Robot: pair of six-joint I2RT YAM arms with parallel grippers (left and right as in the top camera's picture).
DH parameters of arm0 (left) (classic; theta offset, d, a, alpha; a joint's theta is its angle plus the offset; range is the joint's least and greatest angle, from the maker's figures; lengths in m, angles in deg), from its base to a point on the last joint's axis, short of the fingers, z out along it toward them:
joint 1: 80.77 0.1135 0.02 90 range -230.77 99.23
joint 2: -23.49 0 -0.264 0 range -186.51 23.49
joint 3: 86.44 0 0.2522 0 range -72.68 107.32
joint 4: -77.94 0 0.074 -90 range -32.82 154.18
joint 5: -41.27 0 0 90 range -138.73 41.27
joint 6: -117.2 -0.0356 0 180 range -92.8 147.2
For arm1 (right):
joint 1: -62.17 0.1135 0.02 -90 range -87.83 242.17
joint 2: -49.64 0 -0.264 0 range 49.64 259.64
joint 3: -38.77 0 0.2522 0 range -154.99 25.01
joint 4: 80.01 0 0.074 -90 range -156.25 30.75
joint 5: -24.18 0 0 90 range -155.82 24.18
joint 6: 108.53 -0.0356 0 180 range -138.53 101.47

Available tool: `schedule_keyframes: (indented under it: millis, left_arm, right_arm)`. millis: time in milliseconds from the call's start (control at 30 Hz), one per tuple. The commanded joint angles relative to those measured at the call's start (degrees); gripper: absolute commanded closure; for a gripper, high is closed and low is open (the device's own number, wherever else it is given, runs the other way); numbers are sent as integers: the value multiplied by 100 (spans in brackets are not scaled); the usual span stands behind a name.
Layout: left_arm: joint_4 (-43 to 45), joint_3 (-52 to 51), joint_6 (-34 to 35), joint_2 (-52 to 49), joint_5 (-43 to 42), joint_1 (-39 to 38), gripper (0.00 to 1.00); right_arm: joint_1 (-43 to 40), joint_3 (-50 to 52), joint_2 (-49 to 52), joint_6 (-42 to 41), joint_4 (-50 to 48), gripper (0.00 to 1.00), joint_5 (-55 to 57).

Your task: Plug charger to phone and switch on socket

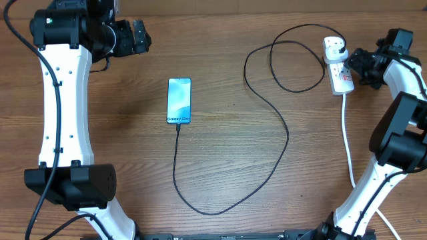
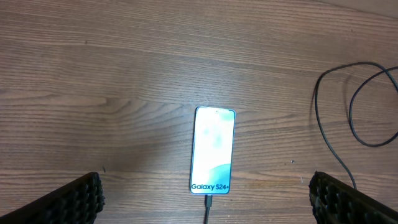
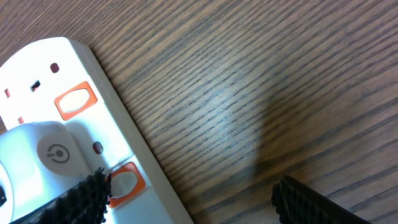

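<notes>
The phone point(image 1: 179, 100) lies screen up at the table's middle, "Galaxy" text toward the front. The charger's black cable point(image 1: 280, 120) is plugged into the phone's bottom edge point(image 2: 208, 200) and loops right to a white adapter point(image 1: 334, 47) seated in the socket point(image 1: 341, 77), a white power strip at the back right. My right gripper point(image 1: 358, 65) is open at the strip. One finger point(image 3: 78, 199) is next to an orange-framed switch point(image 3: 124, 182) and the other is over bare wood. My left gripper point(image 1: 138, 37) is open at the back left, above the table, with the phone point(image 2: 213, 149) ahead of it.
The strip's thick white cord point(image 1: 348, 140) runs toward the front right, beside the right arm's base point(image 1: 400, 133). The cable's loops point(image 1: 293, 63) lie left of the strip. The left arm's white link point(image 1: 63, 113) stretches along the left side.
</notes>
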Motion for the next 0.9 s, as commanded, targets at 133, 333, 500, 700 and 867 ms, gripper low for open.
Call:
schedule_keyframes:
  millis: [133,333,500,700,867]
  left_arm:
    - [-20,79,-133,140,57,-11,0]
    - [-20,79,-133,140,55,-11,0]
    - [-20,79,-133,140,55,-11,0]
    - [-20,79,-133,140,55,-11,0]
    - [-20,79,-133,140,55,-11,0]
  right_arm:
    - [234,68,122,31,70,16,-52]
    - [291,68,122,31,149,16,-55]
    - [319,68,122,31,216,16,-55]
    - [326,68,122,0,157,16,59]
    - [302,68,122,-433,39,16,452]
